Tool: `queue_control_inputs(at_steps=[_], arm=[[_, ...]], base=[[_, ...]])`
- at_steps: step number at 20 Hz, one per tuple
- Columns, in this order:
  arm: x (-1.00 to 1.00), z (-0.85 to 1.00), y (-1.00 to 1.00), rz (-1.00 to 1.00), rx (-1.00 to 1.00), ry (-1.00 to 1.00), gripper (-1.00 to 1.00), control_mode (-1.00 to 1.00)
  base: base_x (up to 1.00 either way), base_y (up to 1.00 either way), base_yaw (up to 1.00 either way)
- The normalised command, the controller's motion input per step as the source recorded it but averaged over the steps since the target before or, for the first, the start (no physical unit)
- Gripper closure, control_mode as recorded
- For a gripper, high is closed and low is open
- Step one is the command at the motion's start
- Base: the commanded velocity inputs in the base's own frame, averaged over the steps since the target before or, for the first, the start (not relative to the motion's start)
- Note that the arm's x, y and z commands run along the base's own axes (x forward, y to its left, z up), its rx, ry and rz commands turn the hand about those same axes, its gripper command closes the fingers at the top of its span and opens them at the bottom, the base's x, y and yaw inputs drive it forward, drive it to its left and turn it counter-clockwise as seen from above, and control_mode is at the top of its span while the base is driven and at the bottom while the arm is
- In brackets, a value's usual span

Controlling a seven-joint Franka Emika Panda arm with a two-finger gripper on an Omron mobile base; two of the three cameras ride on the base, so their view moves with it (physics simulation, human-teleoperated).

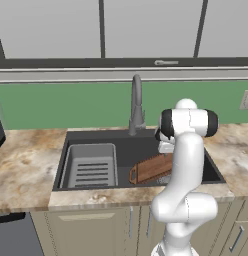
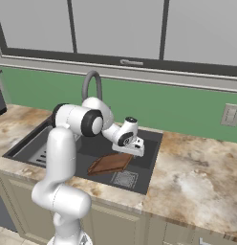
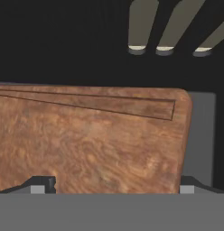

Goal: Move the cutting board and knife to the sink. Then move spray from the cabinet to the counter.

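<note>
The pincer (image 3: 114,186) hangs with its two dark fingertips spread wide, holding nothing, just above the cutting board (image 3: 91,140). The flat, reddish-brown wooden board with mottled grain and a grooved rim lies tilted inside the dark, rectangular sink (image 1: 111,140).

The cutting board (image 1: 152,168) lies in the sink (image 1: 86,137), right of the rack (image 1: 91,167).

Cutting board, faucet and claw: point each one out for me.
Cutting board (image 2: 109,164), right base view, middle of its top face.
Faucet (image 1: 136,102), left base view, upright neck.
Claw (image 3: 114,185), hand view, midway between fingertips.
</note>
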Motion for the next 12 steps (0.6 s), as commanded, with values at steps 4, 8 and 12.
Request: queue_control_inputs(at_steps=[4, 8, 12], arm=[[-0.02, 0.08, -0.02, 0.0, -0.07, -0.03, -1.0, -1.0], [-0.09, 0.13, 0.0, -0.02, -0.08, -0.14, -1.0, -1.0], [-0.16, 0.01, 0.0, -0.06, -0.13, -0.23, -1.0, -1.0]], base=[[0.0, 0.0, 0.0], [0.0, 0.0, 0.0], [0.0, 0.0, 0.0]])
